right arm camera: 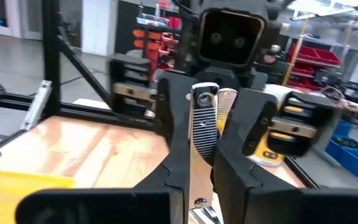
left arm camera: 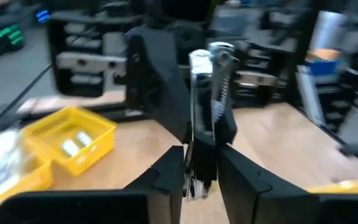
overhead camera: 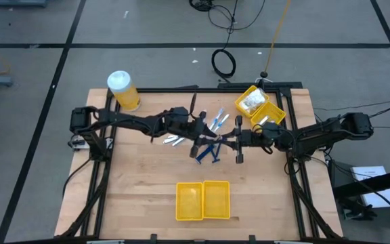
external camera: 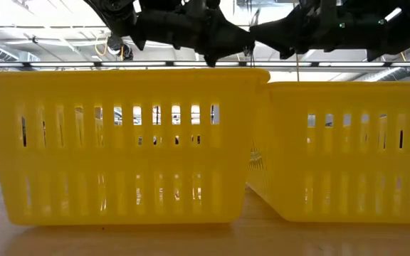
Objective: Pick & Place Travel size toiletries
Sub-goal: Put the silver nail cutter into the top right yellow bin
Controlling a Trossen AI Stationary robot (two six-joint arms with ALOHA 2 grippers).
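Note:
A slim silvery piece (left arm camera: 202, 93) hangs in the air above the table's middle, between my two grippers. My left gripper (overhead camera: 208, 139) reaches in from the left and my right gripper (overhead camera: 230, 141) from the right; the right is shut on the piece, the left is opening to let it go, and they face each other tip to tip. Below them, dark blue razors (overhead camera: 208, 153) lie flat on the wood. White and light-blue sticks (overhead camera: 217, 122) lie just beyond, with more sticks (overhead camera: 174, 141) to the left. The low view shows only the arms above the bins. My left gripper (left arm camera: 199, 182) is letting go of one end of the silvery piece (left arm camera: 199, 163) between its two fingers, coming level from the table's left. The piece is lifted clear and runs on away from the fingers. My right gripper (right arm camera: 201, 167) pinches the other end of the silvery piece (right arm camera: 204, 127) between its two fingers, level from the table's right, with the fingers lying along it.
Two yellow bins stand side by side at the near edge and fill the low view (external camera: 119, 142). Two more yellow bins (overhead camera: 276, 116) at the far right hold clear packets and small silvery pieces. A big yellow jar (overhead camera: 123, 90) stands at the far left.

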